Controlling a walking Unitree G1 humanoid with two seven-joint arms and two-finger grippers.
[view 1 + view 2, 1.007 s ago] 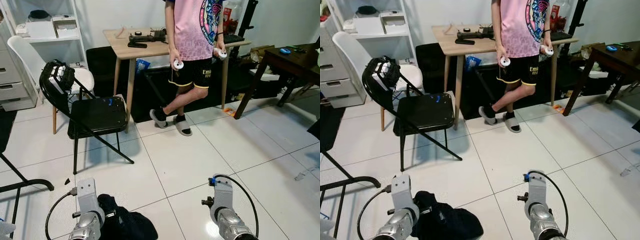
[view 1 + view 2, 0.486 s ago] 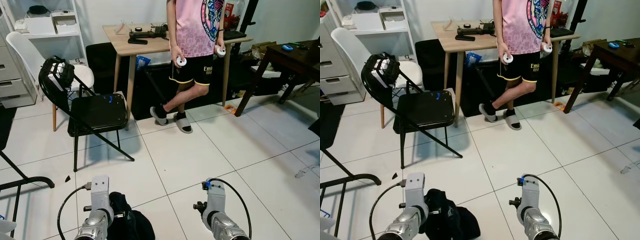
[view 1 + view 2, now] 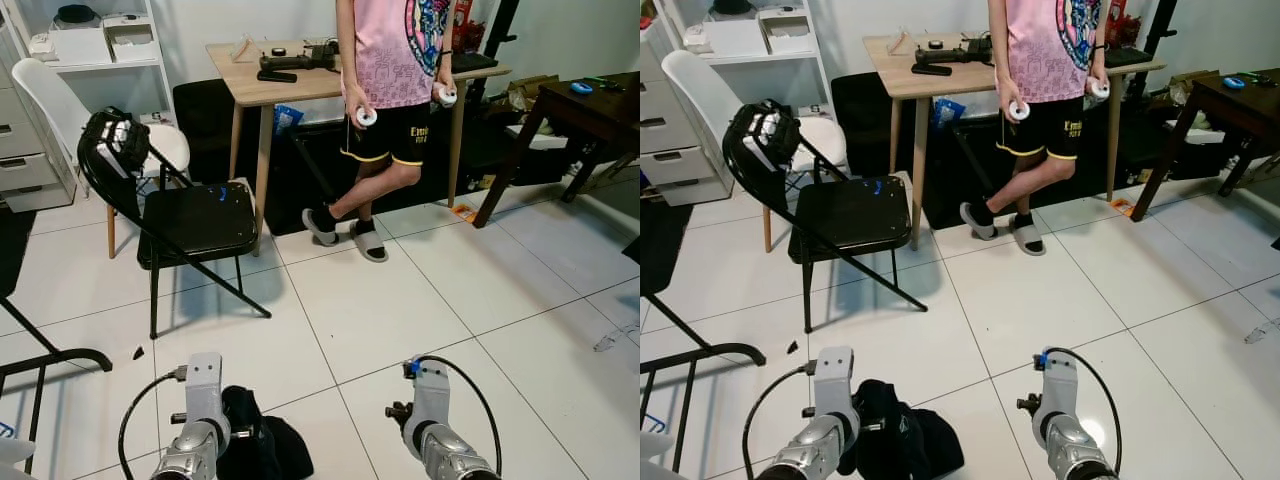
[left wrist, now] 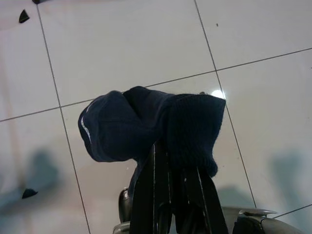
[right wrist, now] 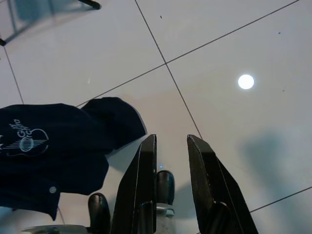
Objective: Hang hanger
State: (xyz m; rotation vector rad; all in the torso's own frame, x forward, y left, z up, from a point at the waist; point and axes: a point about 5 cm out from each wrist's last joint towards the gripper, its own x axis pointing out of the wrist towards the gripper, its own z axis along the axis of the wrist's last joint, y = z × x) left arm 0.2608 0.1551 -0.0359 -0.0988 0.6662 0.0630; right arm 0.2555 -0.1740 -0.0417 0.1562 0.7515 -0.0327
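Hanger itself hidden; dark garment (image 4: 146,124) bunched in closed left jaws, lower left of frame. Soft, light, floppy. Right gripper (image 5: 170,161) jaws apart, empty.

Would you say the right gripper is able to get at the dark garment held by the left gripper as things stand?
Probably yes. The right gripper hangs open and empty above bare floor tiles, and the dark garment clamped in the left gripper hangs close beside it with nothing between them.
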